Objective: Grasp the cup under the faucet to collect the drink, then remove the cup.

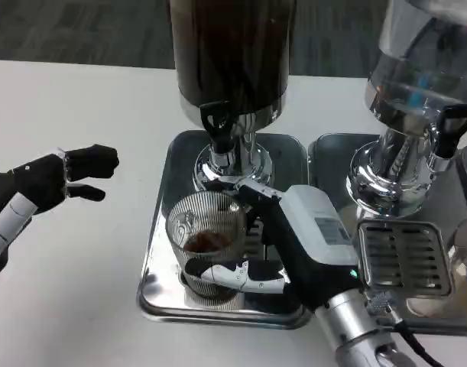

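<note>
- The table [72, 252] is white and carries two metal trays; on the left tray [160, 294] stands the dark dispenser [231, 53], and beside it, on the right, a clear dispenser [420, 76].
- The faucet [218, 126] of the dark dispenser hangs over the tray, and the cup [206, 245] stands on the tray in front of it and to the left.
- We judge that the grasp is done: our right hand [294, 237] is around the cup, with fingers [233, 274] grasping its lower front and others behind it.
- Our left hand [53, 183] hovers over the table, well apart from the tray; its fingers are open and hold nothing.
- The drink [205, 241] is already in the cup, but only a small brown amount at the bottom, so we think the collecting is started and not finished.
- What remains: fill more, then take the cup away.
</note>
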`<act>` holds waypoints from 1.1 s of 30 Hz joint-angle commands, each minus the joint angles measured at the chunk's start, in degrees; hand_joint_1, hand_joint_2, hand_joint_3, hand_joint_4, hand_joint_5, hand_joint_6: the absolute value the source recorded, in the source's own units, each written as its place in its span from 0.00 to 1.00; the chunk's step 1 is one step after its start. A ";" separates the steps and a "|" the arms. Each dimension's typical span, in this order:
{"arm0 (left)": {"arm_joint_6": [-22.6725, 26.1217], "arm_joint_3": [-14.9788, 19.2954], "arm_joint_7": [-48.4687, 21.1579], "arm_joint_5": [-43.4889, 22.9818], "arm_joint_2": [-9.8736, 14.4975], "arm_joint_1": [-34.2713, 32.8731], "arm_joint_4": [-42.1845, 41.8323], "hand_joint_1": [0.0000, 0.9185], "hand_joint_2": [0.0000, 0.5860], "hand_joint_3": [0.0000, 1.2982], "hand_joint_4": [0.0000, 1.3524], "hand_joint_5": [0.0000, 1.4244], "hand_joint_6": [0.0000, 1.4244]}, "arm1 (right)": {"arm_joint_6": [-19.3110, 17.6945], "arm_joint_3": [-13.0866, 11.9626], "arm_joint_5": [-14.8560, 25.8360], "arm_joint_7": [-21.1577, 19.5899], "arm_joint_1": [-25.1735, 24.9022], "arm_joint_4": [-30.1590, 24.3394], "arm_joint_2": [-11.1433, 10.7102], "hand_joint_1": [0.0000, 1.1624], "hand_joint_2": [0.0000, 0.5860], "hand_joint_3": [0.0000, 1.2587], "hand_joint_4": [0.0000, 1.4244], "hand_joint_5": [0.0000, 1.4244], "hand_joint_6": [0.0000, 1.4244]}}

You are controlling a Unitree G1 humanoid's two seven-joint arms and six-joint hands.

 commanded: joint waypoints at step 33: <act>-1.11 -1.82 0.88 1.42 -0.37 0.60 -0.38 0.00 0.23 0.23 0.19 0.16 0.28 | -1.22 -4.78 -0.56 -3.61 5.16 -9.15 -2.65 0.55 0.39 0.37 0.42 0.55 0.74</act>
